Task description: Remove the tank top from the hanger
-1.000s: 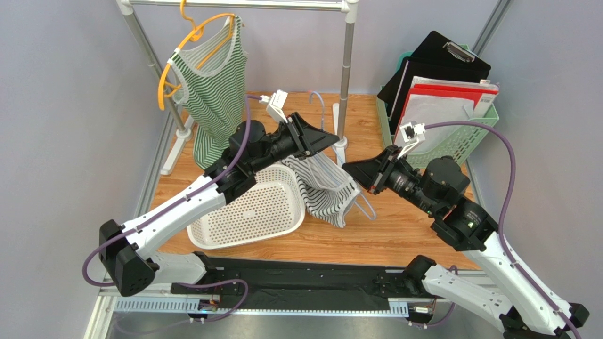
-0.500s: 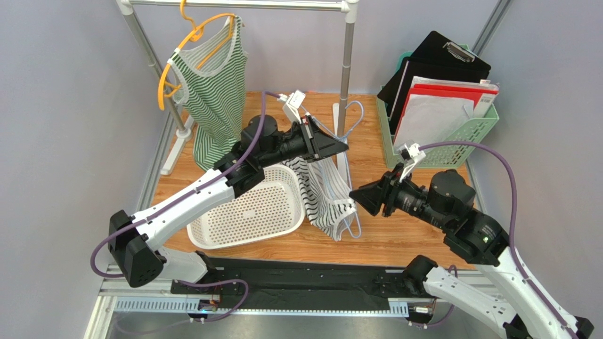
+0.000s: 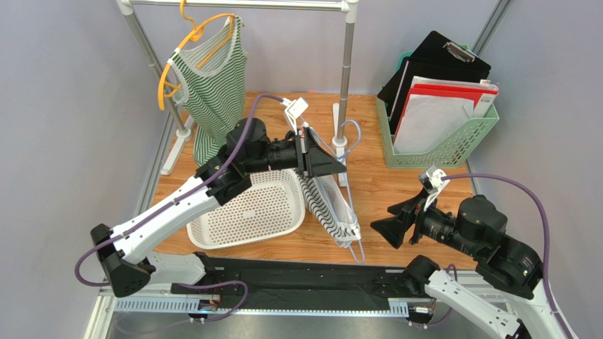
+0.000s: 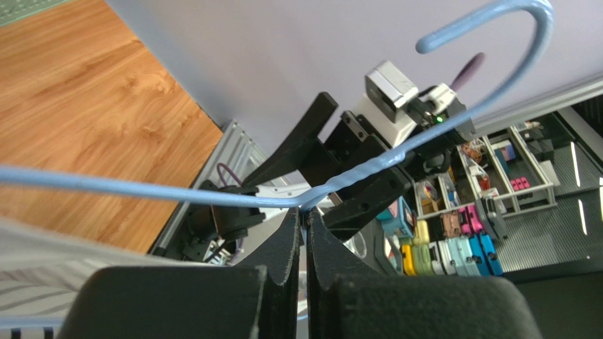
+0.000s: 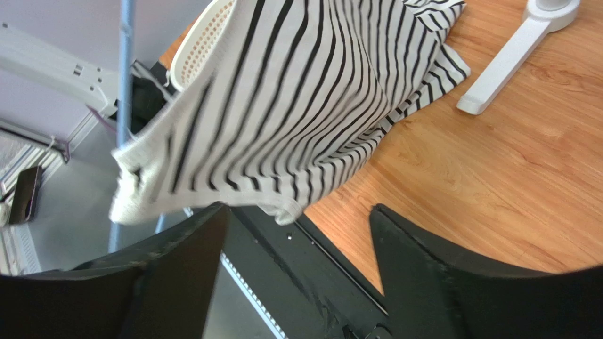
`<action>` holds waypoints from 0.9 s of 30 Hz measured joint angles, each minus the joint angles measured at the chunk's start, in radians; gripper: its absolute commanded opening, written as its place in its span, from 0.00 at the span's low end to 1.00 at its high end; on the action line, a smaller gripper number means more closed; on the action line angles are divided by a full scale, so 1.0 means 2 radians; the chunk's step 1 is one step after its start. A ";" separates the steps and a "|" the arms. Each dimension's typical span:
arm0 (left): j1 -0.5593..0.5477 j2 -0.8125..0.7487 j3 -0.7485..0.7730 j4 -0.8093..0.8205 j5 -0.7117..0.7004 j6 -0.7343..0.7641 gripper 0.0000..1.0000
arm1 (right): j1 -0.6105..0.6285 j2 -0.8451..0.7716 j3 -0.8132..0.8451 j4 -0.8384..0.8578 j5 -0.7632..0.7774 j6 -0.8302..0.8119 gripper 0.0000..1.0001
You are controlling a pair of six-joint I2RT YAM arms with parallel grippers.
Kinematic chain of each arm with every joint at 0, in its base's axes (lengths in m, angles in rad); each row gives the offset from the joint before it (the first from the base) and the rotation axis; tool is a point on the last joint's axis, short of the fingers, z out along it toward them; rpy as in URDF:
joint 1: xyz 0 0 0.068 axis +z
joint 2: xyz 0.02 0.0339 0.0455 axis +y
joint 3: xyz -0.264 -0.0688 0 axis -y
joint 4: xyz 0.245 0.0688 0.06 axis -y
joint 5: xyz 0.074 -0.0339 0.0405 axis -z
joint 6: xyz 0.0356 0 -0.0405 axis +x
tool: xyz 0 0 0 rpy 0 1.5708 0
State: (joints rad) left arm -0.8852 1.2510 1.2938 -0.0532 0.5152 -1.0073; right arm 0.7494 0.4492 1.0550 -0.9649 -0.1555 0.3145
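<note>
A black-and-white striped tank top (image 3: 330,209) hangs on a light blue hanger (image 3: 349,133) above the table, beside the white basket. My left gripper (image 3: 334,167) is shut on the hanger's twisted neck (image 4: 322,199), below its hook (image 4: 499,13). The lower end of the hanger pokes out under the cloth (image 3: 358,248). My right gripper (image 3: 391,227) stands open to the right of the tank top, apart from it. In the right wrist view the striped tank top (image 5: 297,99) hangs just beyond the right gripper (image 5: 297,220), with nothing between the fingers.
A green-striped top on an orange hanger (image 3: 209,78) hangs from the rack rail at back left. The rack post (image 3: 346,70) and its white foot (image 5: 511,55) stand behind. A white perforated basket (image 3: 244,212) sits left of centre. A green file basket (image 3: 442,145) stands at back right.
My right gripper has let go of the tank top, opened and drawn back toward the near right. My left gripper has shut on the hanger's neck, and the tank top now hangs lower and nearer.
</note>
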 measured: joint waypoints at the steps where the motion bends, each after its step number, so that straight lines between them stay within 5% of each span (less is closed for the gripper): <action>1: -0.002 -0.007 0.001 -0.006 0.002 0.001 0.00 | 0.000 -0.005 0.000 -0.006 -0.005 -0.001 0.85; 9: -0.010 -0.053 0.005 -0.039 0.002 0.013 0.00 | 0.000 -0.043 0.013 0.000 -0.121 -0.016 0.88; 18: -0.022 -0.054 0.007 -0.057 0.040 0.013 0.00 | 0.000 -0.033 -0.013 0.042 -0.105 -0.050 0.87; 27: -0.037 -0.110 -0.027 -0.072 0.071 0.015 0.00 | 0.000 0.065 -0.027 0.197 -0.087 -0.105 0.91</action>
State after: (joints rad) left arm -0.9592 1.0306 1.2396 -0.1974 0.6567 -0.9775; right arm 0.7494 0.5785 1.0012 -0.5701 -0.3302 0.1047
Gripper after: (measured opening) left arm 0.008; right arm 0.892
